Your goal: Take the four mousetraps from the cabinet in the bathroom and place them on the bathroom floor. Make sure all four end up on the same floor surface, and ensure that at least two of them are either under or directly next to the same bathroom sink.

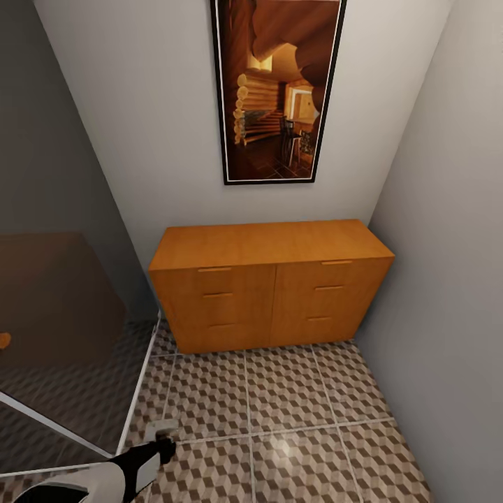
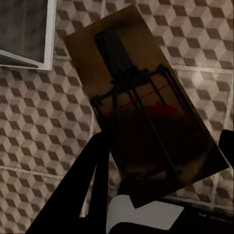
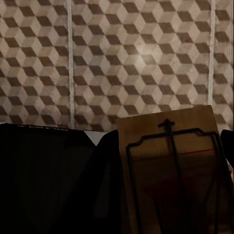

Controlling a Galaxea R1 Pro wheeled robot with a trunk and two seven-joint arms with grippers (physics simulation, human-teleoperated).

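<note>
Two mousetraps are travelling with us, one in each gripper. Our left gripper (image 2: 161, 170) is pinching the left mousetrap (image 2: 141, 102) by its near end; the tan board is sticking out beyond the fingers (image 2: 87, 180), tilted, with its dark wire parts and a red mark facing the wrist camera. Our right gripper (image 3: 170, 214) is pinching the right mousetrap (image 3: 173, 165) in the same way, and the board with its black wire frame is reaching out past the fingertips. Under both traps, well apart from them, the bathroom floor (image 3: 122, 53) is showing its brown and beige cube pattern. Beside the left trap we are seeing a white frame (image 2: 48, 39) with dark glass. In the head view our left arm (image 1: 133, 464) is hanging low over the tiles. Farther in front of it the cabinet (image 1: 269, 286) is standing against the wall, all drawer fronts shut. Above it a framed picture (image 1: 276, 87) is hanging on the wall.
</note>
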